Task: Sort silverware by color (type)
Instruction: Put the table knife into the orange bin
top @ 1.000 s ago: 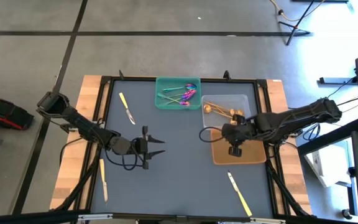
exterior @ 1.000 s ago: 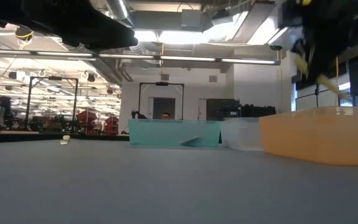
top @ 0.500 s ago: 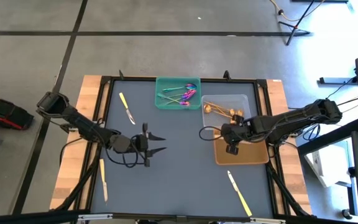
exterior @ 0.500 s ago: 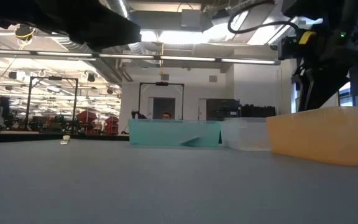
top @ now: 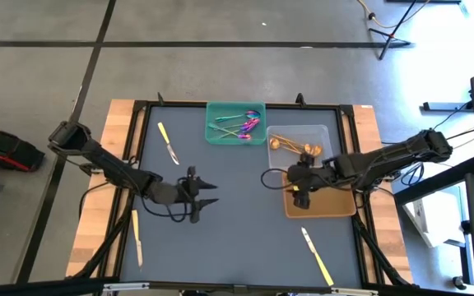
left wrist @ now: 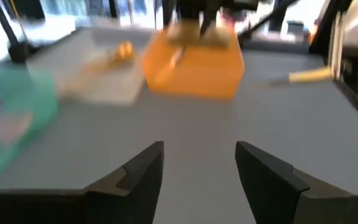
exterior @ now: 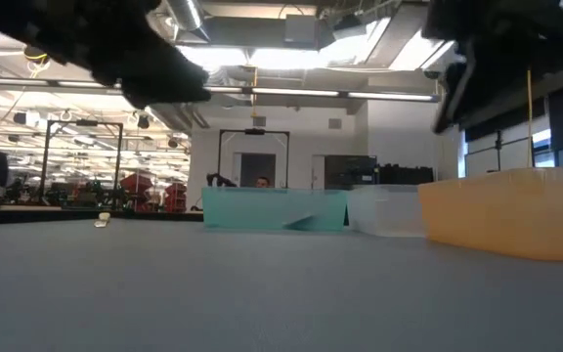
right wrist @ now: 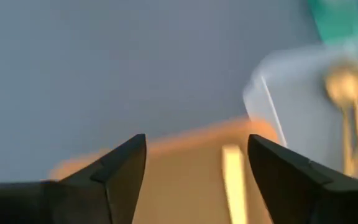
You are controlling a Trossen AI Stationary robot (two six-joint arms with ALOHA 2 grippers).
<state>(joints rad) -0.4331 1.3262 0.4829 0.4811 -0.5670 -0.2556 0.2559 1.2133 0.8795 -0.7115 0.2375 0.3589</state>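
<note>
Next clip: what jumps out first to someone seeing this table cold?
Three trays at the table's far side: a green tray of purple spoons, a clear tray of gold spoons, and an orange tray beneath the right gripper, fingers open. Pale yellow knives lie scattered on the mat.

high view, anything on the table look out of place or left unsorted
Three pale knives lie loose on the mat, outside any tray: one near the far left, one at the left edge, one near the front right. Nothing looks spilled or damaged.
</note>
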